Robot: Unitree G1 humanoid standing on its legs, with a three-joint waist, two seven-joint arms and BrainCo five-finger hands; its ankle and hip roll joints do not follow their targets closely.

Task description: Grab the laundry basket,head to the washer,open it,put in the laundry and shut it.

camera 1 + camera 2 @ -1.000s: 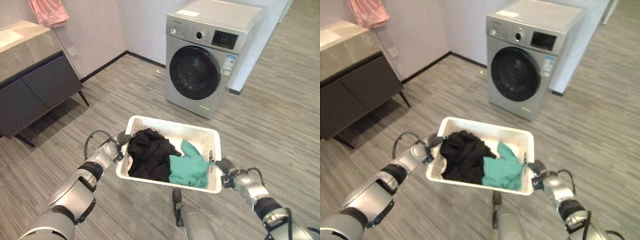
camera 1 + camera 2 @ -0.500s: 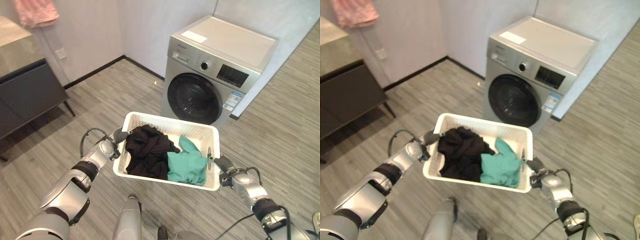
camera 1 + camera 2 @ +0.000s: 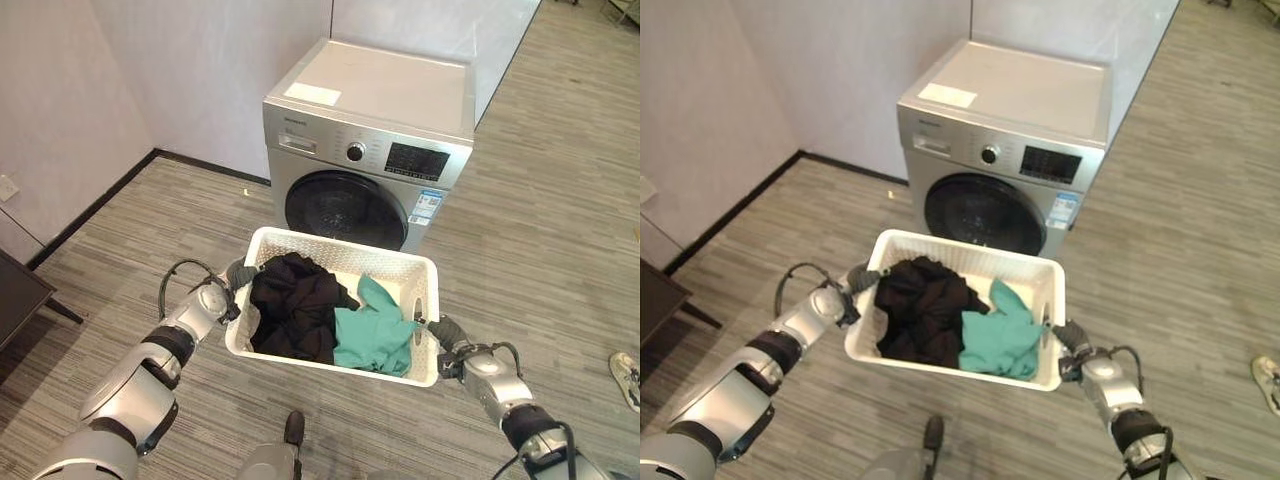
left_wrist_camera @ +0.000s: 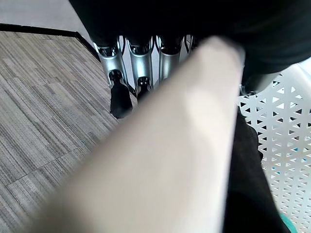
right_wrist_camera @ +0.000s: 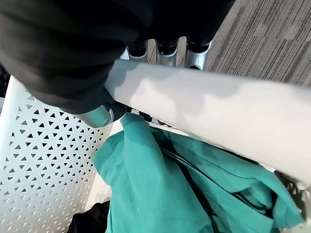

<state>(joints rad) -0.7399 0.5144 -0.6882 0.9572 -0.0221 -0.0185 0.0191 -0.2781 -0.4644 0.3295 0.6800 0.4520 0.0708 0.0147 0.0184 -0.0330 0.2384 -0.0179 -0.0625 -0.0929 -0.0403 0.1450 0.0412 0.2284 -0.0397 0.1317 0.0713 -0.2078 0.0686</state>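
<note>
— So, is it carrying it properly? 
— Yes; the left hand [image 3: 228, 291] is curling its fingers round the laundry basket [image 3: 345, 253] rim on one side, and the right hand [image 3: 447, 335] is clamping the opposite rim. The black garment [image 3: 292, 312] and teal garment [image 3: 372, 333] are lying inside.
— What's changing? 
— It's been walking closer; the washer [image 3: 372, 150] is now looming just beyond the basket, door still closed. Setting down and opening is probably coming next
</note>
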